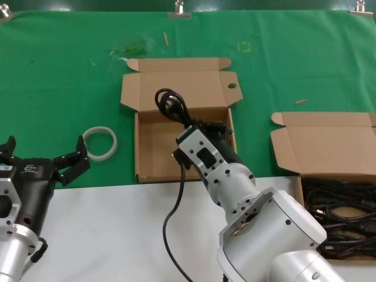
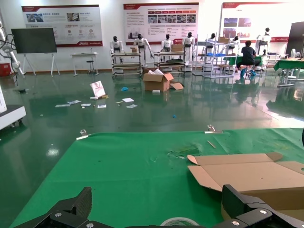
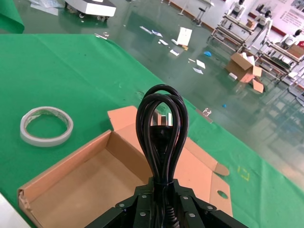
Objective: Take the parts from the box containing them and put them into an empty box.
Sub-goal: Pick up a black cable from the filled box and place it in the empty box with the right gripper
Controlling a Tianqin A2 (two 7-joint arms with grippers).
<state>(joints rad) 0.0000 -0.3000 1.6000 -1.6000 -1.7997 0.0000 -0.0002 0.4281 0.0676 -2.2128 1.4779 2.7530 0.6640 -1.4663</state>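
Right gripper (image 1: 189, 128) over the empty box (image 1: 154, 154), jaws clenched on a coiled cable (image 1: 171, 106), loop pointing away toward the hinged lid, left gripper (image 1: 44, 158) jaws released near the desk edge

Empty box (image 1: 155, 147) floor bare, open from above (raised lid behind); tape ring (image 1: 100, 143) lies beside it.

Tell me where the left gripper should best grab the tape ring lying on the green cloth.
Probably across one side of the tape ring, from straight above: it lies flat with an open centre, so one finger can drop inside, one outside. The left gripper is open beside it.
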